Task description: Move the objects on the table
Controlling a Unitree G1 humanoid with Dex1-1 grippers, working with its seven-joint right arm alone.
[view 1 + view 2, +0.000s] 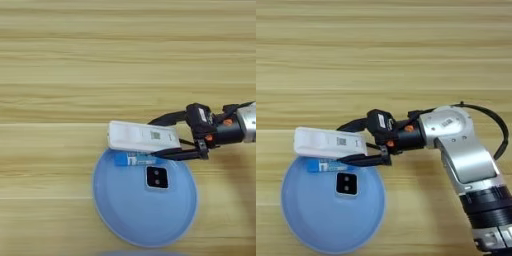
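White bar point(143, 137): sitting between the two black fingers, hanging over the plate's far rim, grey label up.
Gripper point(354, 141): fingers closing on the bar from its right end (silver forearm coming in from the right).
Blue tube point(136, 160): lying on the plate point(125, 220) near its far rim.
Black square piece point(157, 177): resting mid-plate.
Table point(60, 60): carrying the plate at its near edge.

I see the white bar-shaped device point(143, 136) held up over the far edge of the plate point(125, 220), grey label up. The short blue tube point(136, 160) sits just under its near side, on the plate. The tiny black square piece point(157, 177) lies flat nearby.
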